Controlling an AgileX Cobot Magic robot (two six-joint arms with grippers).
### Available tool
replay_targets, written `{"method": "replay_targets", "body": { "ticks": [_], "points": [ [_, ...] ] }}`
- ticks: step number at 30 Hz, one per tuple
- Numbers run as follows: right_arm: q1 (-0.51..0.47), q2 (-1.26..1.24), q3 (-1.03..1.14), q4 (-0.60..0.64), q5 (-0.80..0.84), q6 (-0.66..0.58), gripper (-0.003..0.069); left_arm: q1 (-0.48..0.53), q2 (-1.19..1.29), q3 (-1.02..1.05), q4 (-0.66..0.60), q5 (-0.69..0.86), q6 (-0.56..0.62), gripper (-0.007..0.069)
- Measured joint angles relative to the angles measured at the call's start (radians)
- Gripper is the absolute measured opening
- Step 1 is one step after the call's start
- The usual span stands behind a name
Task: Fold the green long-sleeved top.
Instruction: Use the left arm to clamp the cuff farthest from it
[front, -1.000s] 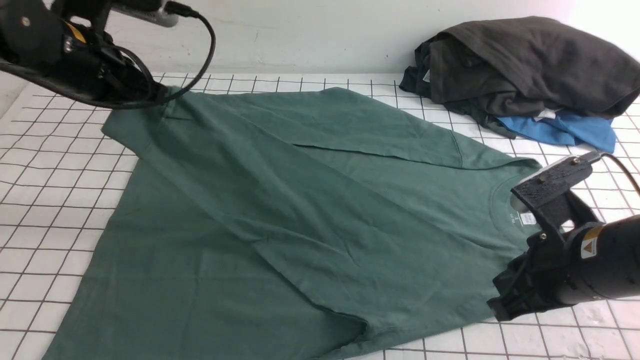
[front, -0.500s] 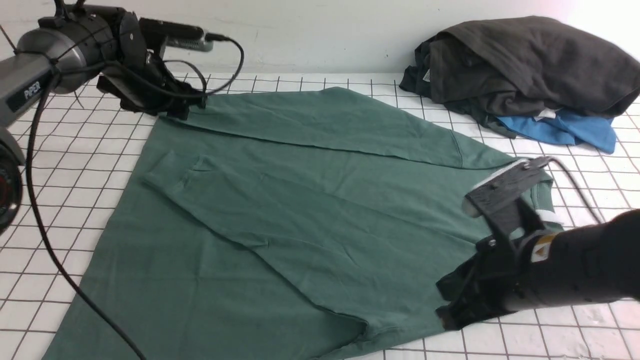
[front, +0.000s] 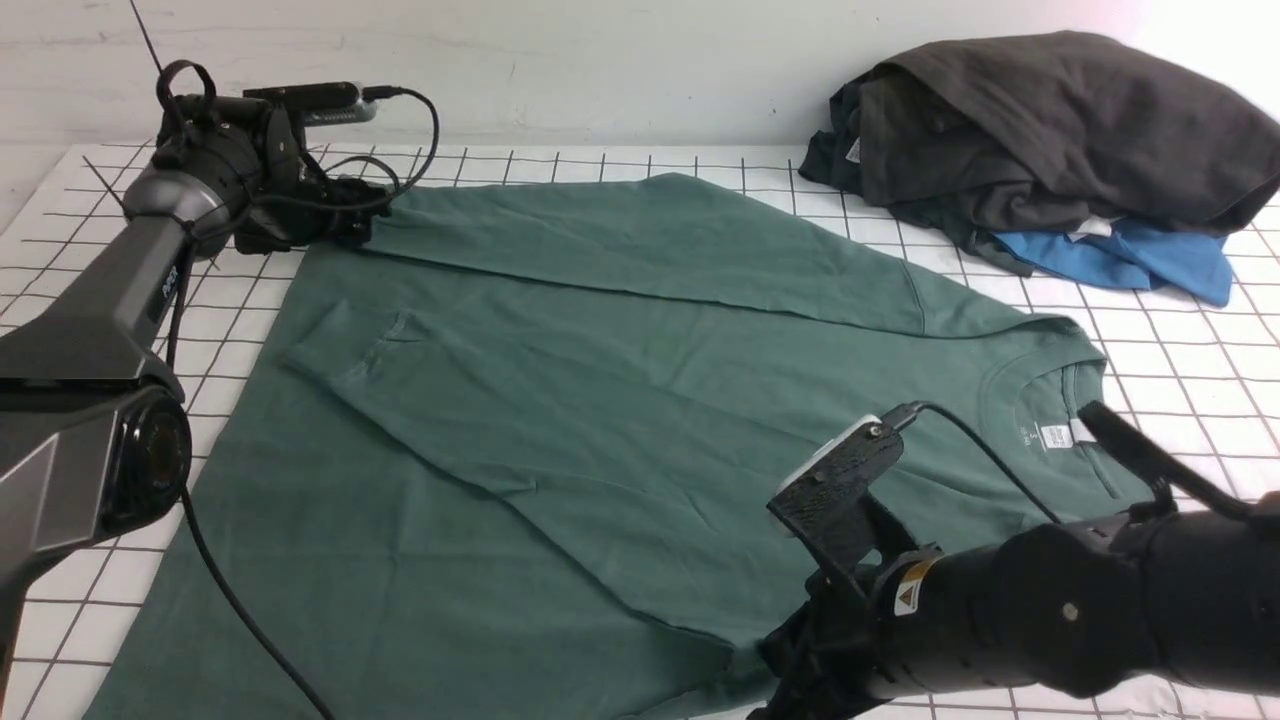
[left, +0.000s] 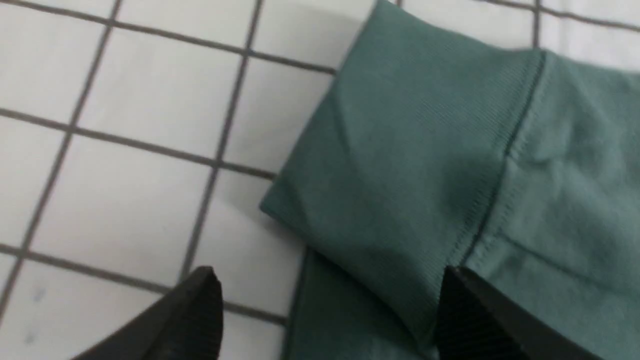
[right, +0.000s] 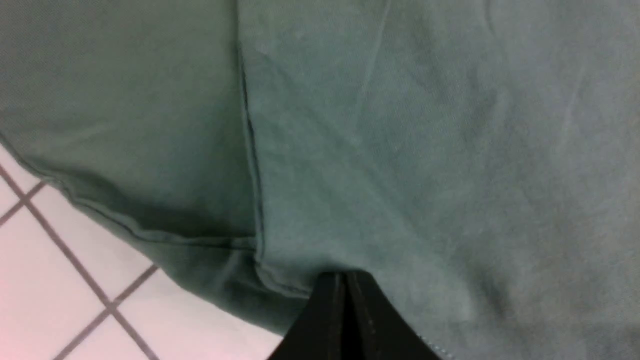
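The green long-sleeved top (front: 600, 400) lies spread on the gridded table, its white neck label (front: 1055, 436) at the right. One sleeve lies diagonally across the body, its cuff (front: 340, 350) at the left. My left gripper (front: 360, 225) stands open at the far left, its jaws either side of the far sleeve's ribbed cuff (left: 400, 175) without closing on it; between its fingertips (left: 327, 290) lies cloth. My right gripper (front: 785, 680) is low at the near edge. It is shut (right: 345, 275), tips touching the cloth by a seam, no fabric seen between the jaws.
A heap of dark grey-brown garments (front: 1050, 130) sits at the back right, over a bright blue garment (front: 1130, 260). A pale wall runs behind the white gridded table (front: 100, 260). The right arm's black body lies across the near right corner.
My left gripper opened and let go of the sleeve, which dropped across the top's body, then settled by the far cuff. My right arm swung left along the near edge, still shut.
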Motion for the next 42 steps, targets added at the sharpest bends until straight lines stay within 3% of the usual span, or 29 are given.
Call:
{"method": "replay_targets", "body": {
  "ticks": [4,8,9,10,11,12,16,18,21,24,28,32,36,42],
  "points": [
    [0.002,0.0,0.0,0.017,0.012,0.0,-0.001,0.016,0.02,-0.008,0.001,-0.071,-0.023,0.0512],
    [0.002,0.0,0.0,0.021,0.041,0.0,-0.001,0.023,0.039,-0.009,-0.026,-0.118,-0.012,0.0377],
    [0.002,0.0,0.0,0.021,0.049,0.0,-0.001,0.023,0.039,-0.009,-0.045,-0.127,0.011,0.0266],
    [0.002,0.0,0.0,0.021,0.051,0.0,-0.001,0.023,0.039,-0.009,-0.047,-0.127,0.014,0.0251],
    [0.002,0.0,0.0,0.021,0.054,0.0,-0.001,0.02,0.039,-0.01,-0.06,-0.128,0.041,0.0115],
    [0.002,0.0,0.0,0.021,0.055,0.0,-0.001,0.019,0.037,-0.014,-0.061,-0.126,0.058,0.0073],
    [0.002,0.0,0.0,0.021,0.057,0.0,-0.001,0.018,0.007,-0.03,-0.062,-0.092,0.112,0.0005],
    [0.002,-0.003,0.0,0.021,0.06,0.0,-0.001,0.018,-0.06,-0.064,-0.062,0.009,0.148,-0.0007],
    [0.002,-0.025,0.0,0.014,0.062,0.0,-0.001,0.015,-0.126,-0.098,-0.062,0.133,0.183,-0.0008],
    [-0.001,-0.081,0.0,-0.014,0.063,0.0,-0.001,0.006,-0.242,-0.131,-0.062,0.372,0.245,-0.0008],
    [-0.033,-0.136,0.0,-0.03,0.068,0.007,-0.001,0.001,-0.293,-0.136,-0.069,0.456,0.297,-0.0008],
    [-0.075,-0.146,0.0,-0.03,0.107,0.048,-0.001,0.01,-0.251,-0.084,-0.075,0.437,0.291,0.0017],
    [-0.081,-0.146,0.0,-0.031,0.188,0.08,-0.001,0.024,-0.169,-0.061,-0.1,0.313,0.285,0.0128],
    [-0.081,-0.146,0.0,-0.031,0.272,0.119,-0.001,0.029,-0.021,-0.06,-0.131,-0.016,0.286,0.0451]
  ]
}}
